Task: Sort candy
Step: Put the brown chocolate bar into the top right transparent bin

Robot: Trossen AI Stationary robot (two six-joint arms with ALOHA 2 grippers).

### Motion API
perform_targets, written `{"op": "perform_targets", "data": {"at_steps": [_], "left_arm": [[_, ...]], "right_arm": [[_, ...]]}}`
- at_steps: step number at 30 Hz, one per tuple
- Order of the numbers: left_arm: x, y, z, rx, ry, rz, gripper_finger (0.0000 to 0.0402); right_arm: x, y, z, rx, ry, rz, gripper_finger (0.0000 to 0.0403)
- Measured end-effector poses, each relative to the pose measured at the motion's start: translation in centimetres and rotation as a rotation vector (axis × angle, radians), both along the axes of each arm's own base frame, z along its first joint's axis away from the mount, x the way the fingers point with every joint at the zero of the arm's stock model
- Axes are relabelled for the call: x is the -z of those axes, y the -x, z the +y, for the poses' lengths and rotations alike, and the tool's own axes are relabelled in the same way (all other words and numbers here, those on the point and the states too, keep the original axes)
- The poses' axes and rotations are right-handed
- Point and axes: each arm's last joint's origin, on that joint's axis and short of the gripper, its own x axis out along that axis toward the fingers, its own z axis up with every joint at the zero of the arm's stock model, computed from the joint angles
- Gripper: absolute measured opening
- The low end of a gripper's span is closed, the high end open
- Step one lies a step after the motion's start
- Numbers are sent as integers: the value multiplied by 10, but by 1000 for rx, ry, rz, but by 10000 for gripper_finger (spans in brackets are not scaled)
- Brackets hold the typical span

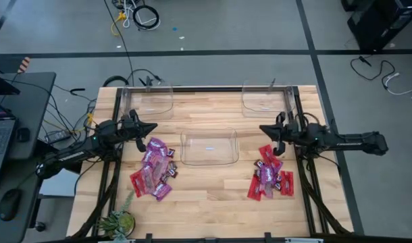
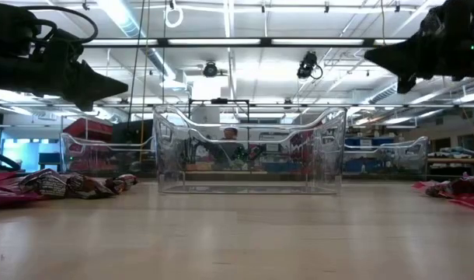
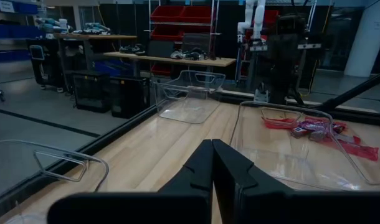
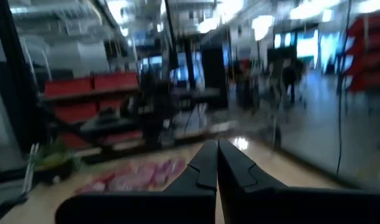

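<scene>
A: Grippers? Quick.

B: Left gripper (image 1: 152, 127) is hanging clenched and empty above the table, just off the 12 o'clock edge of the left candy pile (image 1: 154, 169). Right gripper (image 1: 264, 128) is also pinched tight, nothing in it, sitting at about 12 o'clock of the right candy pile (image 1: 270, 174).

A: Both hovering, not touching?

B: Looks like it; in the low view both are riding high over the tabletop.

A: Bins?

B: Middle bin (image 1: 209, 148) is sitting between the piles, looking empty. Two more bins, left bin (image 1: 149, 101) and right bin (image 1: 267, 98), are lying at the table's 12 o'clock edge.

A: Step?

B: I'm judging sorting is barely starting, with no candy in any bin. Next move calls for spreading the fingers, dropping onto one wrapper at a pile's edge, and picking a single packet, since they're overlapping.
</scene>
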Motion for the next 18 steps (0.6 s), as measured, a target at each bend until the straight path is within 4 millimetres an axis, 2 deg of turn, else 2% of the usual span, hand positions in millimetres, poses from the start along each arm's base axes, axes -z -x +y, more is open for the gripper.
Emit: {"op": "perform_targets", "data": {"at_steps": [4, 13, 18], "left_arm": [[0, 0, 0, 0, 0, -1, 10], [0, 0, 0, 0, 0, 0, 10], [0, 0, 0, 0, 0, 0, 10]], "right_arm": [[6, -7, 2, -31, -95, 124, 8], [-25, -20, 12, -32, -378, 579, 55], [-35, -32, 21, -14, -544, 798, 83]]}}
